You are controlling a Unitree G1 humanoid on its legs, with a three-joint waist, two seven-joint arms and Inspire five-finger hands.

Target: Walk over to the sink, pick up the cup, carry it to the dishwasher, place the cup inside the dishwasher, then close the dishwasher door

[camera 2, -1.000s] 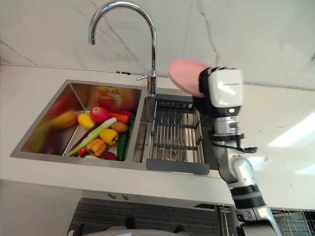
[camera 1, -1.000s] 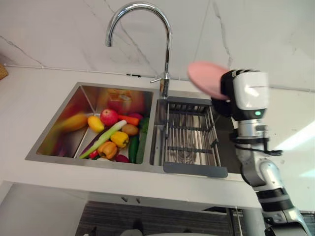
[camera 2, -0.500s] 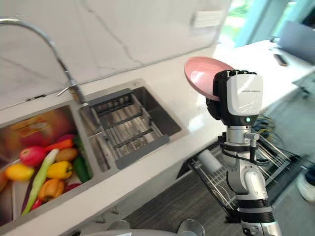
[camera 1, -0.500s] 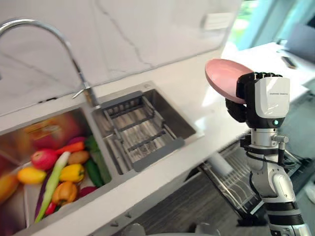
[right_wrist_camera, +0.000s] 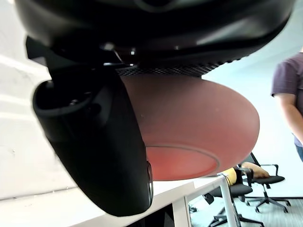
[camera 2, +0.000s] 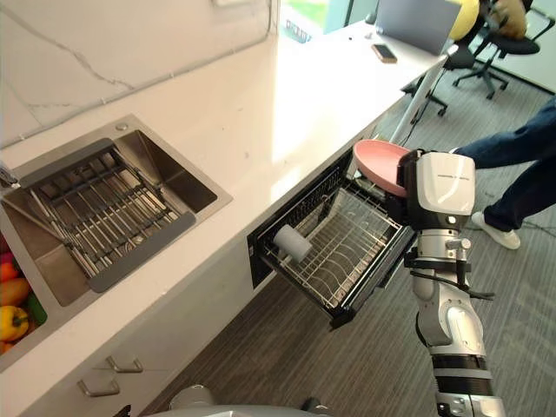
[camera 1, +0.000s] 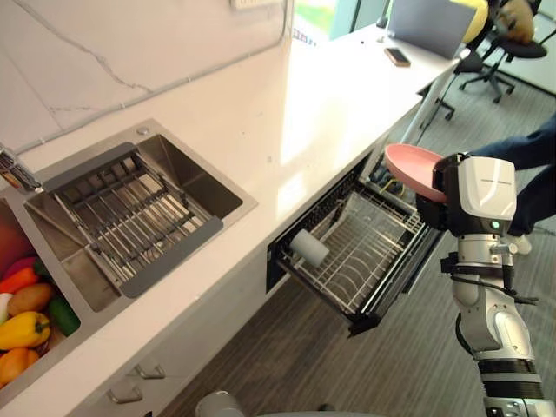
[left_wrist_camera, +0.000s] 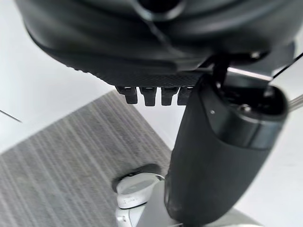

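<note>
Pink bowl [camera 1: 413, 167], right hand [camera 1: 452, 201], now over dishwasher rack [camera 1: 360, 254].

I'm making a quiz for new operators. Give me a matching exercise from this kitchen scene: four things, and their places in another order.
Things:
1. pink bowl
2. white cup
3. grey drain rack
4. phone

Places:
A. flat on the counter
B. held by the right robot hand
C. sitting in the sink
D. on its side in the dishwasher rack

Pairs: 1-B, 2-D, 3-C, 4-A
</note>
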